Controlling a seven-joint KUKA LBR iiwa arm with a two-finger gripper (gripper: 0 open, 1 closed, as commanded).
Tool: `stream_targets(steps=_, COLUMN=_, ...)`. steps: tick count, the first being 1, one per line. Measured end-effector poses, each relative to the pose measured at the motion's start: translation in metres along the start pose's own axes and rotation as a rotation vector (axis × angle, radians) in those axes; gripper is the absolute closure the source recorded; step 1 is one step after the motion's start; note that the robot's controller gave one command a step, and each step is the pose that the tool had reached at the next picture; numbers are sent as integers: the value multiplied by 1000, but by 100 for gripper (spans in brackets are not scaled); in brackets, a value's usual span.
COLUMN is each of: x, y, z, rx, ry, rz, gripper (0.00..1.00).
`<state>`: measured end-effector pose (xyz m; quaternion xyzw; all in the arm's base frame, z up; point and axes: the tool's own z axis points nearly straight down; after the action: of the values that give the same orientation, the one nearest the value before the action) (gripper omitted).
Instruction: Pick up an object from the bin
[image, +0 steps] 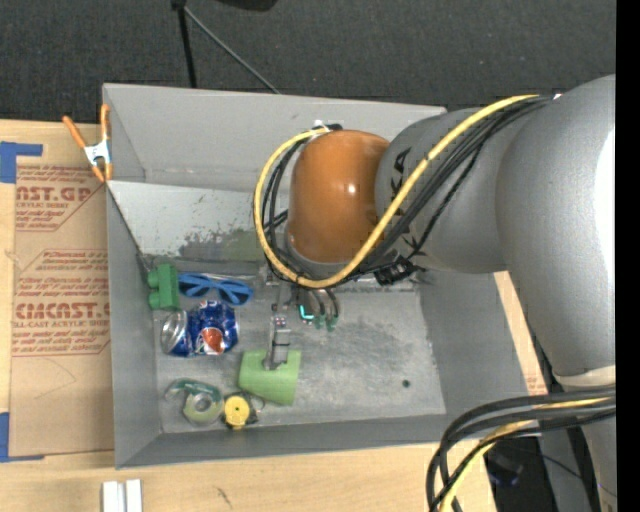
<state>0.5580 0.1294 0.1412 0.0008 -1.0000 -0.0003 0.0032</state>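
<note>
Claw (281, 348) is hovering over the green block (268, 381), near middle; open or closed, I cannot tell. I'm judging it light, stiff, grippable across flat sides.

Scuffed matt metal bin (200, 200)

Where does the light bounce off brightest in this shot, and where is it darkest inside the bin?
In the camera view, a soft highlight gleams on the arm's orange cover; the crushed blue can glints at its silvery end; the deepest shade sits just under that cover, near the gripper and the green block.
</note>
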Motion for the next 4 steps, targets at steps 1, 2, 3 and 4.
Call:
stream_targets(steps=1, x=26, y=15, z=62, rx=-5, ry=-3, rz=81, gripper=0)
stream_targets(steps=2, x=26, y=12, z=64, rx=-1, ry=-7, rz=81, gripper=100)
stream_targets(steps=3, x=25, y=12, z=64, rx=-1, ry=-8, rz=82, gripper=0)
stream_targets(steps=4, x=-12, y=82, z=60, rx=-5, ry=-11, rz=85, gripper=0)
